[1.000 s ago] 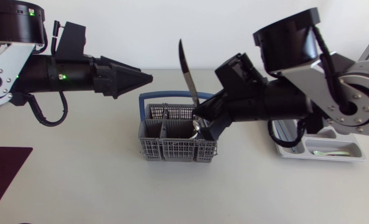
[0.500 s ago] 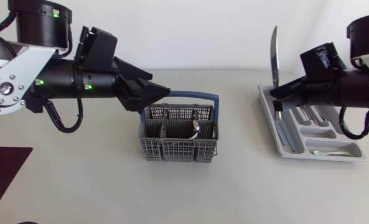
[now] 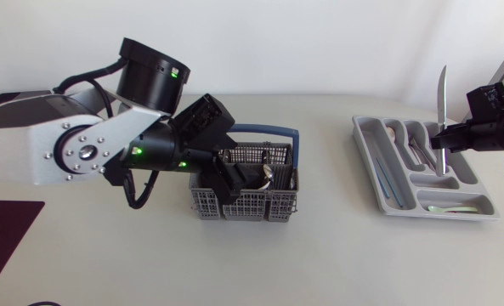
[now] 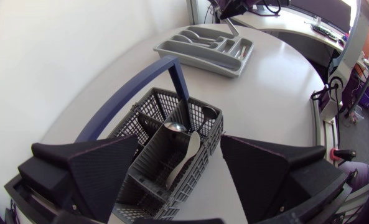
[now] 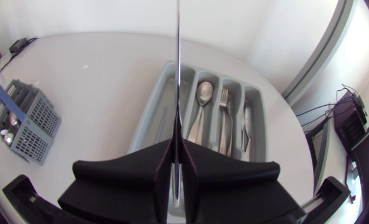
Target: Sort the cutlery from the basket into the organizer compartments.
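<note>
The left gripper (image 4: 179,142) has its fingers spread wide over the grey cutlery basket (image 4: 148,104), with a spoon (image 4: 187,149) in the compartment between their tips. The right gripper (image 5: 178,150) clamps a table knife (image 5: 177,74), whose blade juts ahead of the fingers, with the cutlery organizer (image 5: 152,118) beneath.

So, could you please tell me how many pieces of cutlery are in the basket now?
3: a shiny spoon standing bowl-up in the basket, a paler spoon leaning right beside it, and a dark-looking spoon near the handle. Others may be hidden lower inside.
</note>
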